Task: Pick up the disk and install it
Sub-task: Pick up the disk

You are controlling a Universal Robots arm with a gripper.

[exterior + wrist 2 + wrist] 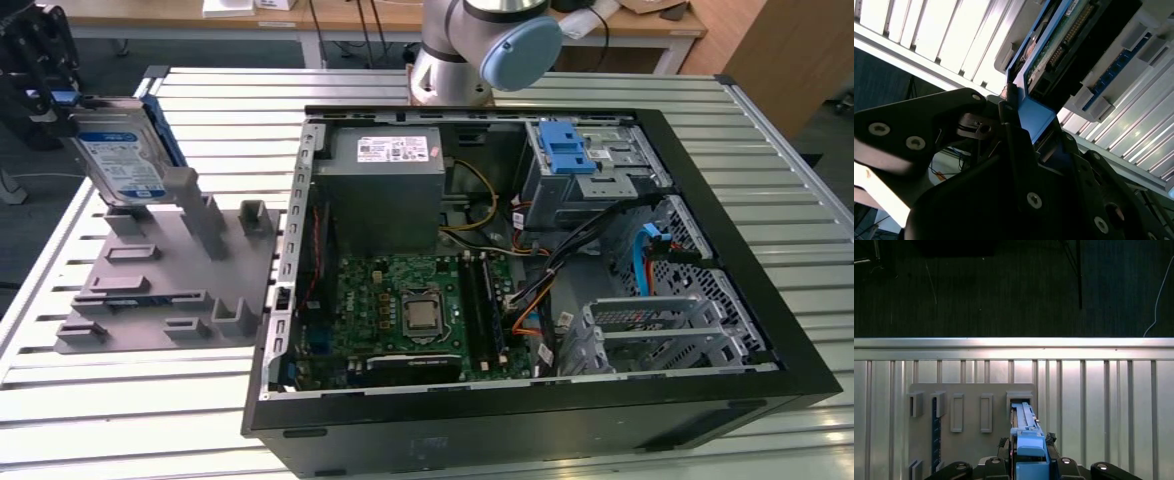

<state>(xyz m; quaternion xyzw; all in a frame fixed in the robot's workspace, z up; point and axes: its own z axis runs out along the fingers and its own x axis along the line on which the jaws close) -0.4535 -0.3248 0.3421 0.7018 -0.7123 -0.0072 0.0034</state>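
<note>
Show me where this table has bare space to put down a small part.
The table is bare on the near side of the grey fixture and at the exterior view's right of the computer case. A narrow strip lies behind the case. Crowded: inside the case, full of cables, and the fixture's far end, where the hand grips the disk.

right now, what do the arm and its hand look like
The arm is silver-grey tubing with a round pale blue joint cap. In the second wrist view the hand is matt black, built of flat angular plates dotted with silver screw heads.
</note>
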